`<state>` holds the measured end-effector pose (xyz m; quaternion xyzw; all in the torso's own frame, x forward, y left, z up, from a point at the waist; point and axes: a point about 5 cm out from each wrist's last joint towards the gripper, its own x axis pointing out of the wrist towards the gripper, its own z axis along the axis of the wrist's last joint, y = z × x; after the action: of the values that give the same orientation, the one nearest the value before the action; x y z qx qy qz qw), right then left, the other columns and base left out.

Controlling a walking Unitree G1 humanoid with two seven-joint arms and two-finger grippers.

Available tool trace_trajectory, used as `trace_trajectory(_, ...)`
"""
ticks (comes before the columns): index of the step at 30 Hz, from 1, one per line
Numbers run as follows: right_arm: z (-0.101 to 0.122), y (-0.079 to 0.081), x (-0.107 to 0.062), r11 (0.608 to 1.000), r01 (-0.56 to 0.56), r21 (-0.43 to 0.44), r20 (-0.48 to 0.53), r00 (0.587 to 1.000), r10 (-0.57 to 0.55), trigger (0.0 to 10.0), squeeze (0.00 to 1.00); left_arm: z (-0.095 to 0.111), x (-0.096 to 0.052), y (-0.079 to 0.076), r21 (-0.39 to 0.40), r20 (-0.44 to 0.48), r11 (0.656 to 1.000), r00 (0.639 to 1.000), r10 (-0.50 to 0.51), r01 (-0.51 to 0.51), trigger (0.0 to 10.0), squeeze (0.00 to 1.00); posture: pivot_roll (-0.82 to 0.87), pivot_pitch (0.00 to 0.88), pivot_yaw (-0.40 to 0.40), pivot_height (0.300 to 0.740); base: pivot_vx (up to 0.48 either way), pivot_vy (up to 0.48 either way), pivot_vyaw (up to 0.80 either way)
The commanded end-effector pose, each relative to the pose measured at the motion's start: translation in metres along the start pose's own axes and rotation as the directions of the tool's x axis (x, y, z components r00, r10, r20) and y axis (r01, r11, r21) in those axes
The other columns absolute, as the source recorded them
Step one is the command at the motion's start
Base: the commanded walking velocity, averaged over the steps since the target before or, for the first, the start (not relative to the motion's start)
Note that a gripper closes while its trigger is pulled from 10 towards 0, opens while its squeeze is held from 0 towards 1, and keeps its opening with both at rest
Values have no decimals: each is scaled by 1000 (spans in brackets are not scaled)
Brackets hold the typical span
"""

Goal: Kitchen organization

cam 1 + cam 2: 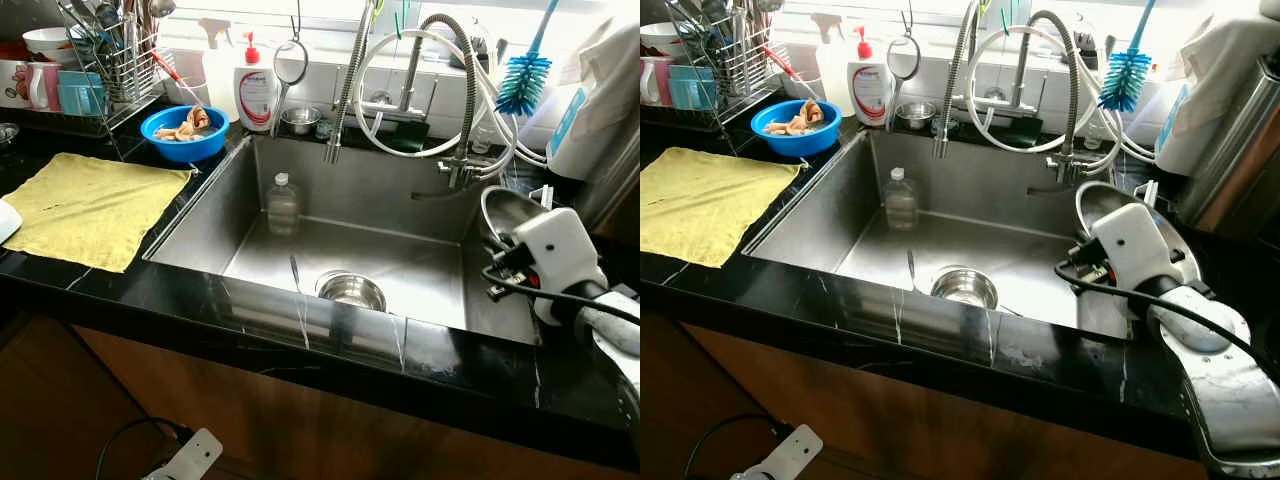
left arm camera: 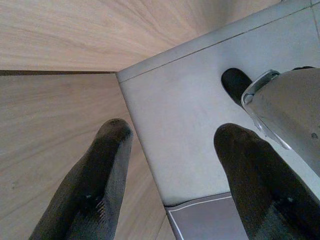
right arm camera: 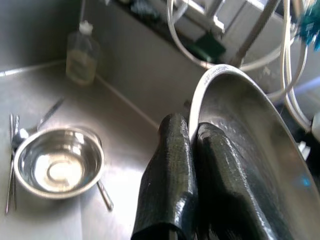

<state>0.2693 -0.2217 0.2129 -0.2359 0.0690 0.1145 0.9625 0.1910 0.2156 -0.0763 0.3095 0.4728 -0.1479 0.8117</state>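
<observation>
Right tool (image 3: 192,150) pinching steel plate (image 3: 250,145) rim over sink (image 1: 330,215), left tool (image 2: 172,150) spread

A yellow cloth (image 1: 90,208) lies on the black, white-veined counter (image 1: 300,325); at 11 o'clock sits a blue bowl (image 1: 184,133); a turquoise-bristled brush (image 1: 523,82) hangs at 1 o'clock.
</observation>
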Motion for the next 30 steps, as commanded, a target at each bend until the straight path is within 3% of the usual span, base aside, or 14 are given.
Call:
trace_trajectory(1, 14, 2, 1, 999, -8, -35, 57, 998, 10, 10000, 0, -3, 0, -1, -18, -13, 1000, 1000, 4, -4, 10000, 0, -21, 0, -39, 740, 0, 0, 0)
trace_trajectory(6, 30, 12, 12, 997, -66, -47, 137, 988, 72, 10000, 0, -4, 0, -1, -30, -17, 1000, 1000, 6, -7, 10000, 0, -16, 0, -39, 740, 0, 0, 0)
trace_trajectory(8, 46, 32, 15, 974, -216, -73, 242, 943, 227, 10000, 0, -6, -1, -1, -43, -18, 999, 1000, 13, -14, 10000, 0, -14, 0, -43, 740, 0, 0, 0)
trace_trajectory(9, 46, 32, 15, 974, -216, -73, 242, 943, 227, 10000, 0, -6, -1, -1, -43, -18, 999, 1000, 13, -14, 10000, 0, -14, 0, -43, 740, 0, 0, 0)
trace_trajectory(12, 50, 45, 17, 937, -349, -13, 349, 876, 332, 10000, 0, -7, -1, -1, -48, -19, 999, 1000, 19, -20, 10000, 0, -9, 0, -45, 740, 0, 0, 0)
trace_trajectory(13, 50, 45, 17, 937, -349, -13, 349, 876, 332, 10000, 0, -7, -1, -1, -48, -19, 999, 1000, 19, -20, 10000, 0, -9, 0, -45, 740, 0, 0, 0)
trace_trajectory(14, 51, 43, 19, 931, -362, 41, 380, 868, 321, 10000, 0, -7, -1, -1, -51, -19, 998, 1000, 21, -22, 10000, 0, -10, 0, -45, 740, 0, 0, 0)
trace_trajectory(16, 50, 42, 20, 930, -363, 62, 392, 865, 312, 10000, 0, -7, -1, -1, -52, -19, 998, 1000, 22, -23, 10000, 0, -11, 0, -46, 740, 0, 0, 0)
trace_trajectory(19, 46, 27, 35, 910, -346, 228, 440, 871, 220, 10000, 0, -8, -1, -1, -55, -19, 998, 1000, 25, -26, 10000, 0, -7, 0, -46, 740, 0, 0, 0)
trace_trajectory(22, 43, 21, 43, 910, -320, 263, 429, 884, 186, 10000, 0, -7, -1, 0, -59, -18, 998, 999, 26, -27, 10000, 0, -11, 0, -43, 740, 0, 0, 0)
trace_trajectory(24, 43, 7, 58, 893, -265, 364, 422, 902, 96, 10000, 0, -6, -1, 0, -61, -16, 998, 1000, 27, -28, 10000, 0, -18, 0, -41, 740, 0, 0, 0)
trace_trajectory(26, 44, 2, 63, 884, -244, 398, 415, 908, 64, 10000, 0, -6, -1, 1, -61, -15, 998, 1000, 27, -28, 10000, 0, -18, 0, -41, 740, 0, 0, 0)
trace_trajectory(30, 41, -2, 78, 856, -247, 455, 399, 916, 53, 10000, 0, -4, 0, 1, -68, -10, 997, 1000, 28, -28, 10000, 0, -15, 0, -43, 740, 0, 0, 0)
